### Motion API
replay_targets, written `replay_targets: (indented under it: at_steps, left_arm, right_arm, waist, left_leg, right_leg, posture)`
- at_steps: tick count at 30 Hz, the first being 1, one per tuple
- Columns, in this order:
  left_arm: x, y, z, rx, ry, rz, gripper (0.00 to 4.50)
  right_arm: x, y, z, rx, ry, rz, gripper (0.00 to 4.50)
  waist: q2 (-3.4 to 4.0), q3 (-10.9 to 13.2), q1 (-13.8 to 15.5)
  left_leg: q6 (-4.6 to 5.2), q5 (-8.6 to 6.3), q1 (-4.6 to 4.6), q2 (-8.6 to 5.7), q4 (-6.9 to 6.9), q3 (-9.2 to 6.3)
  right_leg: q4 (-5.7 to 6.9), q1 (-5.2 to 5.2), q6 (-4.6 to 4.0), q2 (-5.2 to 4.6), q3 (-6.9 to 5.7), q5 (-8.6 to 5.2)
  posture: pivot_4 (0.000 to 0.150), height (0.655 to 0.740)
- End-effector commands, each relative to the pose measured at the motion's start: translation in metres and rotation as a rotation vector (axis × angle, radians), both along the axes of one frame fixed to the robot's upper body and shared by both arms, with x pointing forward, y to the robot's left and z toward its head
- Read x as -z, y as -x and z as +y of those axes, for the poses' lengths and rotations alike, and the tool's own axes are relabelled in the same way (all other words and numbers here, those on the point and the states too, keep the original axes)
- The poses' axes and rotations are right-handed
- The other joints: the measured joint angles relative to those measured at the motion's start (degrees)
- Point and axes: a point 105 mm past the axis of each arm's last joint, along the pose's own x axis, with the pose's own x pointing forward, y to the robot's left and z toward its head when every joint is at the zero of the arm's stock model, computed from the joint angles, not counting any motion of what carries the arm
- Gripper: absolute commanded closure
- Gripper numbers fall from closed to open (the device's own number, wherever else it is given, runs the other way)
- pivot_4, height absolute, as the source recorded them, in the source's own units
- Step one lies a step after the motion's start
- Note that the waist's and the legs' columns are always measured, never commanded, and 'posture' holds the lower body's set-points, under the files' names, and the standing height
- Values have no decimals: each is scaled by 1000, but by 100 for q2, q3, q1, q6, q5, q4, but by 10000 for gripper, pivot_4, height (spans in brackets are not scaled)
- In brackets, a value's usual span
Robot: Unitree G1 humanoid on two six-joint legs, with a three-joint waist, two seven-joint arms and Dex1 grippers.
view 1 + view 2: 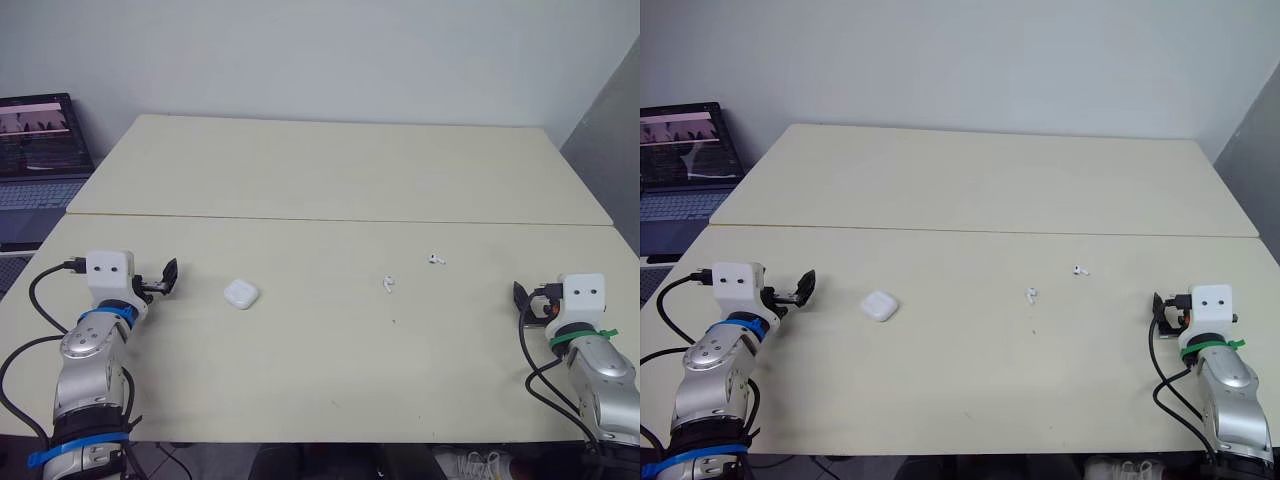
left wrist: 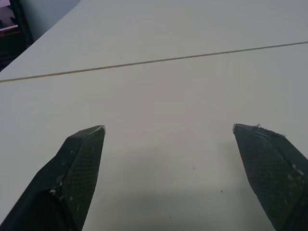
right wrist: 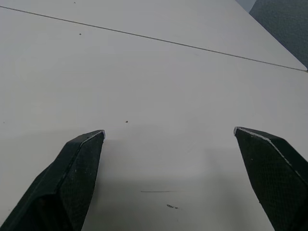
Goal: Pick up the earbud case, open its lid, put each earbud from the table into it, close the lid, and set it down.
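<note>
The earbud case lies closed on the near half of the table, left of centre, and is not yet lifted; the left gripper is held near it on its left side, its fingers spread wide with nothing between them; the right gripper is held well apart towards the table's right edge, likewise spread wide and empty. The two earbuds are loose on the table to the right of the case — one earbud about mid-table, the other earbud a little farther back and to the right. The step in hand is judged to be the pickup of the case, for which the left gripper is the better placed; the fingers should be brought down astride the rounded body, centred, and closed low on its sides so that the lid is left free for opening; a small, smooth shell is likely to slip out if pinched off-centre — a level, gentle close is advised; which way the hinge faces cannot be told.
</note>
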Motion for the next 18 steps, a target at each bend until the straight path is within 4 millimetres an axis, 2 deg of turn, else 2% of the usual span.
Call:
replay_targets:
  at_steps: [1,11,18]
  left_arm:
    - [-18,0,7,-2,-31,-41,255]
    - [-29,0,7,39,-47,-70,255]
    - [-30,2,7,49,-46,-78,255]
  right_arm:
    - [-18,0,-1,-1,11,-63,0]
    - [-17,-2,1,-9,7,-66,0]
    - [-15,-3,5,-21,4,-64,0]
  waist:
    - [0,0,0]
    - [0,0,-1]
    - [0,0,0]
  left_leg:
    - [0,0,0,0,0,0]
    - [0,0,0,0,0,0]
    - [0,0,0,1,0,-1]
  right_leg:
    - [0,0,0,0,0,0]
    - [0,0,-1,0,0,0]
    - [0,0,0,0,0,0]
  posture:
    - [1500,7400]
    - [1500,7400]
    - [1500,7400]
